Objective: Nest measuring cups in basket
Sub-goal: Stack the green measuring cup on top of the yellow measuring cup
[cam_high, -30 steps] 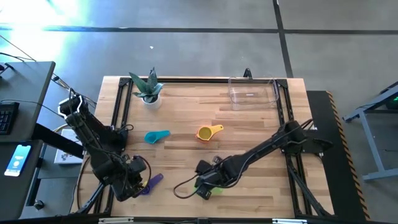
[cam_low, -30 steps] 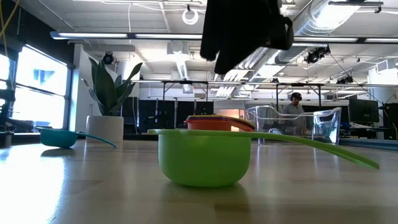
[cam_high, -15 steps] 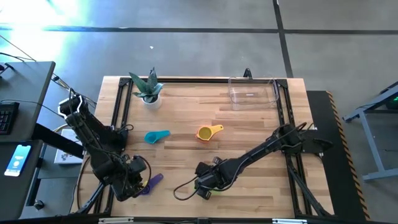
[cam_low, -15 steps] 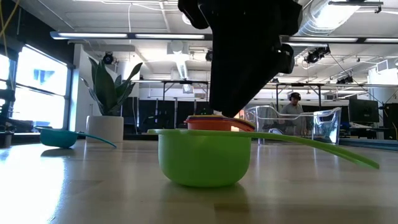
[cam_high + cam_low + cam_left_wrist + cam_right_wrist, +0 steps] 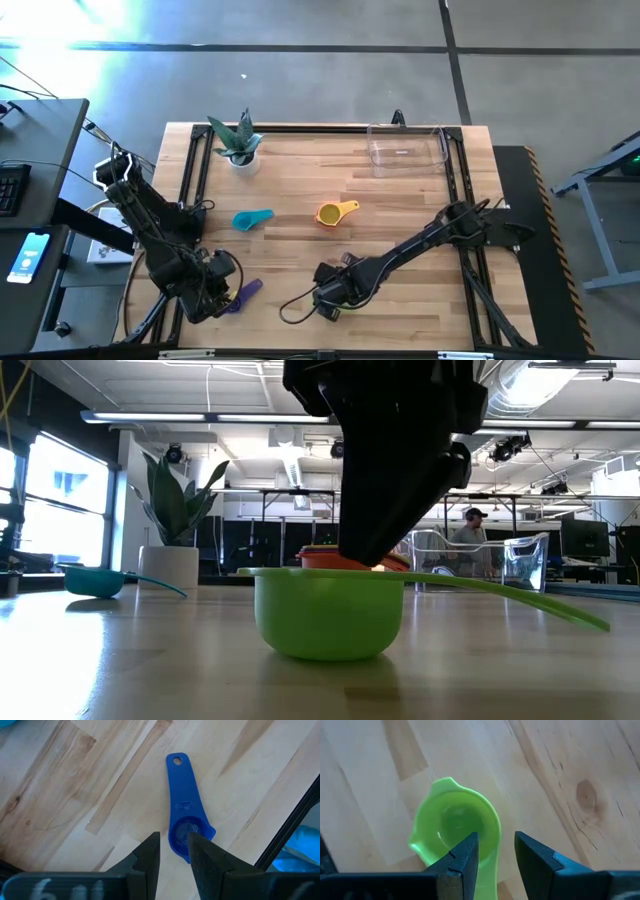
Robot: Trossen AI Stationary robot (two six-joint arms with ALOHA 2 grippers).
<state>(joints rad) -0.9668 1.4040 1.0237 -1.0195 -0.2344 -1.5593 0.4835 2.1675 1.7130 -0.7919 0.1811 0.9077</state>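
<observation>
The green measuring cup (image 5: 330,610) stands on its base near the table's near edge, its long handle (image 5: 520,598) level. My right gripper (image 5: 494,851) is open right above it (image 5: 327,297): one finger over the bowl (image 5: 455,822), the other outside the rim, on the handle side. My left gripper (image 5: 173,851) is open by a narrow gap and hangs over the bowl end of the blue cup (image 5: 184,805), which lies flat on the table (image 5: 243,292). The teal cup (image 5: 252,218) and an orange bowl with a yellow handle (image 5: 335,212) lie mid-table. The clear basket (image 5: 405,148) sits at the far right. My right gripper comes at the green cup from above, pointing down, with the rim (image 5: 495,832) next to the handle between its open fingers. I cannot tell whether a finger touches it. The cup stands upright on the table.
A white plant pot (image 5: 240,157) stands at the far left corner. A dark cable (image 5: 295,300) loops in the air beside my right gripper. Bare wood lies between the cups and the basket. A person (image 5: 475,525) is in the room beyond.
My right gripper has come down onto the green cup, from well above it to its rim, shifting slightly toward the table's near left. The cup has stayed in place.
</observation>
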